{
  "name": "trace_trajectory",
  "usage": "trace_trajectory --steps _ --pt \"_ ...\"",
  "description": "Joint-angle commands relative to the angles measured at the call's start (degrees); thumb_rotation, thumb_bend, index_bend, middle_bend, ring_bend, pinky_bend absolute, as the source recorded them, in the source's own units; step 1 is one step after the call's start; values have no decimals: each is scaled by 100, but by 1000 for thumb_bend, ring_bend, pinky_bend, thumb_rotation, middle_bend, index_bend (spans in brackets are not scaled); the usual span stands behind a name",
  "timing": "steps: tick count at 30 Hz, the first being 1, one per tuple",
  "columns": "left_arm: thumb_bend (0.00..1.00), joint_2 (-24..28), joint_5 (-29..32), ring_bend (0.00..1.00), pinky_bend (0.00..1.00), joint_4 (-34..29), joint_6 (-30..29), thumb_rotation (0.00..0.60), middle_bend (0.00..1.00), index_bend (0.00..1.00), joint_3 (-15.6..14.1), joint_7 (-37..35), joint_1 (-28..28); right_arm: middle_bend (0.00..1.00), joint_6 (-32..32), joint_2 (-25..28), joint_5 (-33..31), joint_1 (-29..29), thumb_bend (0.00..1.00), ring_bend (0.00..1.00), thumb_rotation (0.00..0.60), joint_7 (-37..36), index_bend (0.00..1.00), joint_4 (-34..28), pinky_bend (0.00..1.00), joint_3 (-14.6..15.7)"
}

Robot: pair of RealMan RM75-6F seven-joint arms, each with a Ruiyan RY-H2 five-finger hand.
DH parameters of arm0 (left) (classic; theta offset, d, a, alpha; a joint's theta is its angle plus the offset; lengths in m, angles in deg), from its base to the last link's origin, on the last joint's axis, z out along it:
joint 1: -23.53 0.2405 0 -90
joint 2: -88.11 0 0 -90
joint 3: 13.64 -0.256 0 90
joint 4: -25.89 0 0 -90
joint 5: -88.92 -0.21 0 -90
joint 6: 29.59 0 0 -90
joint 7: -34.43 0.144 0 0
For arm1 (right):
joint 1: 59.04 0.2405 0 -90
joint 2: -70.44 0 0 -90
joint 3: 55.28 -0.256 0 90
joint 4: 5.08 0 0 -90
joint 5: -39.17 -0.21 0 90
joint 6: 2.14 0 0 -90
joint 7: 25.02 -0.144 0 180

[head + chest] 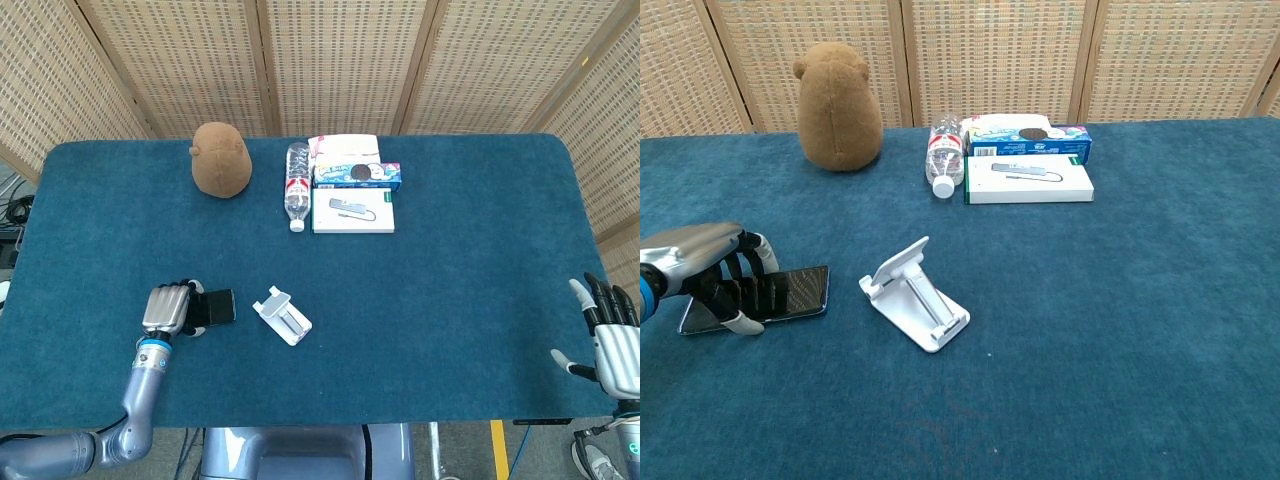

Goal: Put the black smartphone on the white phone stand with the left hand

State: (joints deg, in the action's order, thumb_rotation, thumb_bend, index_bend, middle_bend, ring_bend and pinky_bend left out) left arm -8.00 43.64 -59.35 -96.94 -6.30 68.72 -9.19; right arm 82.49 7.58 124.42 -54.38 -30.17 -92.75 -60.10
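Note:
The black smartphone [790,292] lies near the table's front left, its right end tipped slightly up off the cloth. My left hand [702,271] is curled over its left half, fingers [750,262] on top and thumb at the near edge, gripping it. From the head view the phone [219,306] pokes out to the right of the left hand [170,309]. The white phone stand [915,293] sits just right of the phone, also seen from above as the stand [282,316]. My right hand [612,338] hangs off the table's right edge, fingers spread, holding nothing.
At the back stand a brown plush toy [840,106], a lying water bottle [942,155], a white box [1029,179] and a cookie box [1028,134]. Blue cloth covers the table [1120,300].

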Motion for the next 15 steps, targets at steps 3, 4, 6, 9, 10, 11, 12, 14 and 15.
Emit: trace_trajectory --steps 3,4,6,9,10,11,12,14,15 --pt "26 85 -190 486 392 -131 -18 600 405 437 8 -190 63 0 -2 8 -7 -2 0 0 600 -30 0 5 0 -2" --pt "28 117 -254 486 392 -167 -22 600 405 436 12 -259 81 0 -2 8 -7 -1 0 0 600 -30 0 8 0 -3" --pt "32 208 -368 487 392 -263 -2 600 405 436 34 -424 114 0 -9 8 -10 3 0 0 600 -31 0 10 0 -3" --pt "35 421 -505 487 392 -461 73 600 405 436 86 -681 155 0 -25 2 -18 9 0 0 600 -13 0 14 0 -2" --pt "36 477 -549 487 392 -504 83 600 405 437 101 -752 167 0 -29 -1 -19 11 0 0 600 -7 0 14 0 -1" --pt "35 538 -605 487 392 -549 93 600 405 437 118 -835 179 0 -33 -5 -20 13 0 0 600 1 0 14 0 0" --pt "33 609 -679 487 392 -600 97 600 405 437 143 -946 197 0 -37 -8 -19 16 0 0 600 12 0 15 0 1" --pt "29 756 -859 487 392 -693 157 600 405 437 169 -1212 226 0 -45 -16 -23 20 0 0 600 36 0 17 0 1" --pt "27 839 -971 487 392 -736 202 600 405 437 188 -1391 242 0 -50 -22 -30 22 0 0 600 51 0 19 0 0"
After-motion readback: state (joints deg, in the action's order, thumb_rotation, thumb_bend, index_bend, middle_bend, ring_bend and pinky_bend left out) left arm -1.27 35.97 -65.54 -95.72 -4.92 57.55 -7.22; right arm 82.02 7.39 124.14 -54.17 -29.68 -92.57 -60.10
